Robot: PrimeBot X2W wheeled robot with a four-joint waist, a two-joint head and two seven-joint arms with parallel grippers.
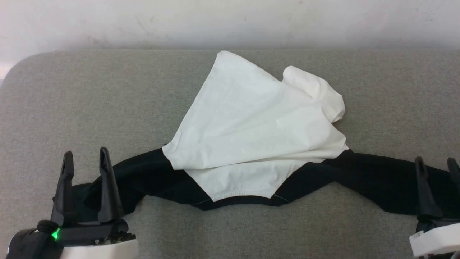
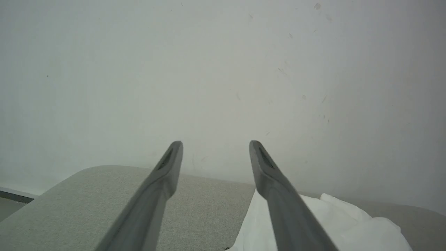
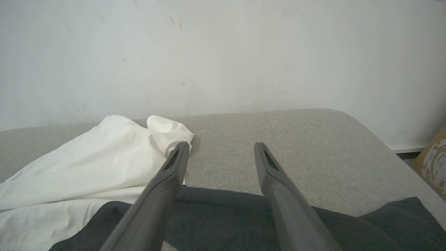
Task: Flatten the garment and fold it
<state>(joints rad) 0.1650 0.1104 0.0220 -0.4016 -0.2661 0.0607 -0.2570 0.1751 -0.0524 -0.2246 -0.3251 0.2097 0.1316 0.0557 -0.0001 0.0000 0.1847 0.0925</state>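
The garment (image 1: 251, 126) lies on the grey cushioned surface (image 1: 90, 104), its white body bunched into a crumpled triangle toward the back. Its two black sleeves stretch out left (image 1: 143, 180) and right (image 1: 377, 180) along the front. My left gripper (image 1: 85, 155) stands open over the left sleeve's end, nothing between its fingers (image 2: 163, 170). My right gripper (image 1: 435, 164) is open above the right sleeve (image 3: 223, 212), which passes under its fingers (image 3: 268, 164). The white body (image 3: 87, 160) shows left of them and also in the left wrist view (image 2: 348, 223). Logo and neck label are hidden.
A pale scuffed wall (image 1: 230, 21) rises directly behind the surface. The surface's rounded corners (image 1: 21, 64) fall away at far left and, in the right wrist view, at far right (image 3: 366, 122). A patterned brown box (image 3: 433, 160) stands on the floor past that corner.
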